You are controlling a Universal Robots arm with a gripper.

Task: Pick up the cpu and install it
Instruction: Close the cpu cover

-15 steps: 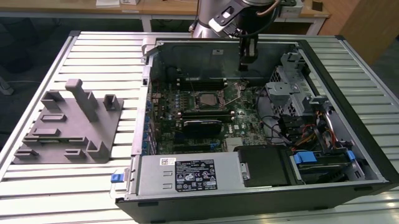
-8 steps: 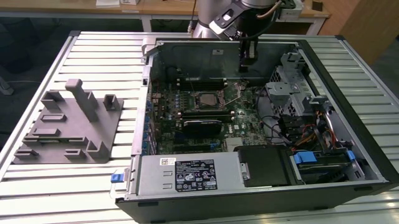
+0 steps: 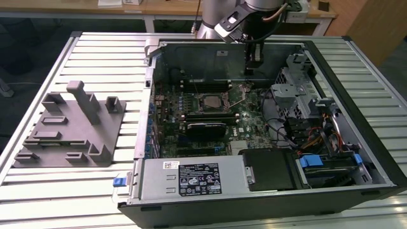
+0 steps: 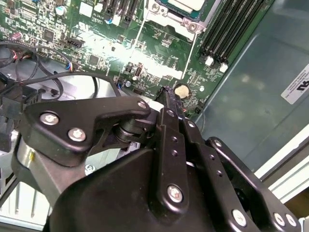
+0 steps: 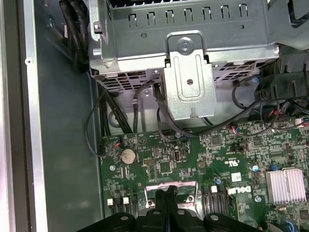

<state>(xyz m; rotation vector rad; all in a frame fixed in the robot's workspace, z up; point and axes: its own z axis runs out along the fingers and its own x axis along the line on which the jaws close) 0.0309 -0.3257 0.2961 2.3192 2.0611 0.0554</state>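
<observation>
**Cpu down in its socket, gripper clenched on nothing over the board's corner**

The cpu [image 4: 187,5] is seen lying flat, silvery top up, inside the metal socket frame [image 4: 161,17] near the middle of the motherboard [image 3: 249,119]. That is judged to be its installed seat rather than a pick-up spot, though whether the frame is latched cannot be told. The memory slots [image 4: 231,29] are ranged just beside it. The gripper [image 4: 170,92] is held apart from the socket, above the board's corner where the coin cell [image 5: 127,154] sits, short of the drive cage [image 5: 188,48]. In both wrist views its fingers are pressed together with nothing between them, so no load is being carried. The grey fixture [image 3: 70,129] is left on the table [image 3: 95,47] beside the case [image 3: 362,71], at the exterior view's left and well apart from the work.
</observation>
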